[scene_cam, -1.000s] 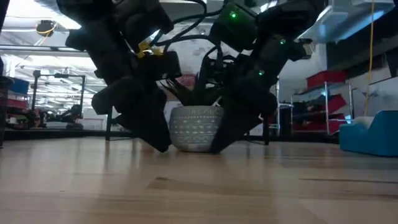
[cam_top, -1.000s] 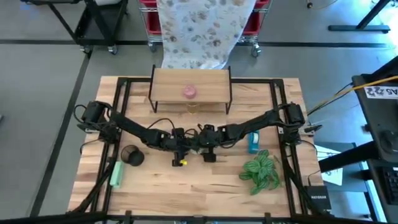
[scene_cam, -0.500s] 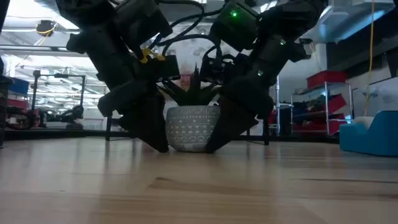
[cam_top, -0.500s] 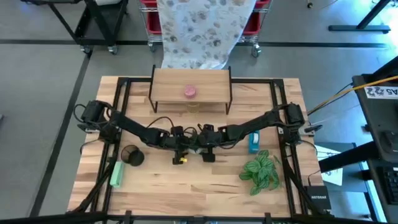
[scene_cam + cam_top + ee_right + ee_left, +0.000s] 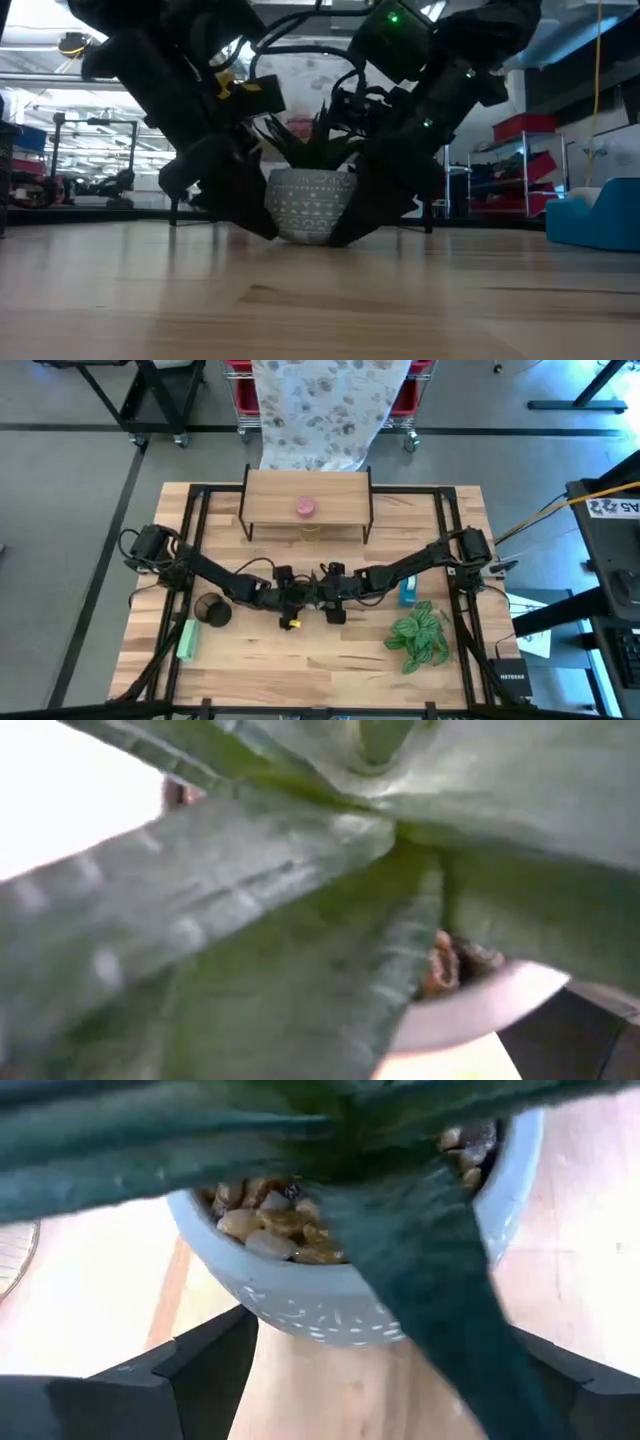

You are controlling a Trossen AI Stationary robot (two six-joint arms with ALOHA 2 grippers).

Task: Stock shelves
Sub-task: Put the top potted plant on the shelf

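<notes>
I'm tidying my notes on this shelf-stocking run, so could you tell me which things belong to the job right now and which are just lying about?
In use: shelf, grey plant pot, left end effector and right end effector either side of it.
Lying about: pink item on shelf, blue block, leafy plant, dark cup, green stick.

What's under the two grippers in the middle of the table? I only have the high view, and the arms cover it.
Observer: A pale grey patterned pot holding a spiky green plant. The low view shows it between the left gripper and the right gripper.
Operator: Is it lifted?
Observer: It doesn't look like it. In the low view its base appears to rest on the table.
Operator: Has the left gripper closed on it?
Observer: No. The left wrist view shows its fingers spread wide, with the pot just ahead of them.
</notes>
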